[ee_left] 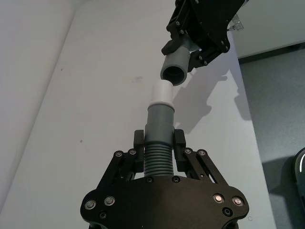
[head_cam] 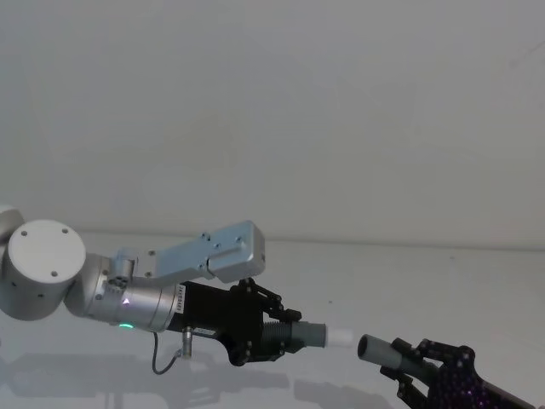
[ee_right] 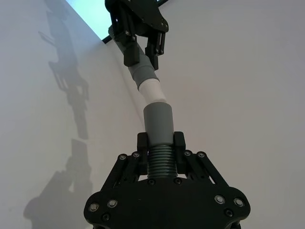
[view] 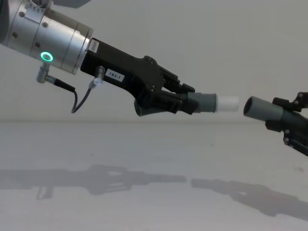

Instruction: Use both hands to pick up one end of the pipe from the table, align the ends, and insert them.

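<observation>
Both pipe pieces are held above the table (view: pixel 144 159). My left gripper (view: pixel 168 101) is shut on the ribbed part of one pipe piece (view: pixel 204 103), whose white stub end (view: pixel 227 103) points right. Coming in from the right, my right gripper (view: pixel 290 124) is shut on the other pipe piece (view: pixel 263 109), whose open round mouth faces the stub. A small gap separates the two ends, which sit nearly in line. In the left wrist view the stub (ee_left: pixel 161 93) sits just below the grey mouth (ee_left: pixel 174 71). In the right wrist view the grey collar (ee_right: pixel 158 121) meets the white tip (ee_right: pixel 151 90).
The silver left wrist with its green ring light (view: pixel 46 57) and thin black cable (view: pixel 79 98) reaches in from the upper left. Shadows of both arms lie on the table. A plain pale wall (head_cam: pixel 272 111) stands behind.
</observation>
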You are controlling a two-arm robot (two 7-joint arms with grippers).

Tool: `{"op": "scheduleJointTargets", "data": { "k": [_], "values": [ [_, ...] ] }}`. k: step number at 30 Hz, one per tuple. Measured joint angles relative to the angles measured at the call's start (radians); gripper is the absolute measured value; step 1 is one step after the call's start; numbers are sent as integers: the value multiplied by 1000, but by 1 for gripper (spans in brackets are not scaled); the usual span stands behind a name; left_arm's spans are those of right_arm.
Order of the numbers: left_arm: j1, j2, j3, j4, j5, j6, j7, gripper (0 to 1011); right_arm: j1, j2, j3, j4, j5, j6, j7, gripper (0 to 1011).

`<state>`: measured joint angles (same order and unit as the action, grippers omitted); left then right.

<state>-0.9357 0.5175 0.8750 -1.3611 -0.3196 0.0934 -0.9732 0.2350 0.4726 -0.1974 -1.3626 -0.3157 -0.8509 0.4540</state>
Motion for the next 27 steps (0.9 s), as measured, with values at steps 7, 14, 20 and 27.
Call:
{"op": "scheduleJointTargets", "data": {
  "k": [7,14,20,27],
  "values": [
    [-5,-6,3,12,-2,-9,-5,327,-4,2,-5,-6,0,13,-4,291],
    [-9,-10,6,20,-4,-15,-10,327,-5,2,-8,-12,-3,29,-11,290],
    [-12,-14,9,25,-6,-19,-13,327,-6,2,-11,-16,-7,40,-18,290],
    [-15,-17,11,27,-7,-20,-15,327,-4,1,-15,-17,-9,52,-26,291]
  ]
}}
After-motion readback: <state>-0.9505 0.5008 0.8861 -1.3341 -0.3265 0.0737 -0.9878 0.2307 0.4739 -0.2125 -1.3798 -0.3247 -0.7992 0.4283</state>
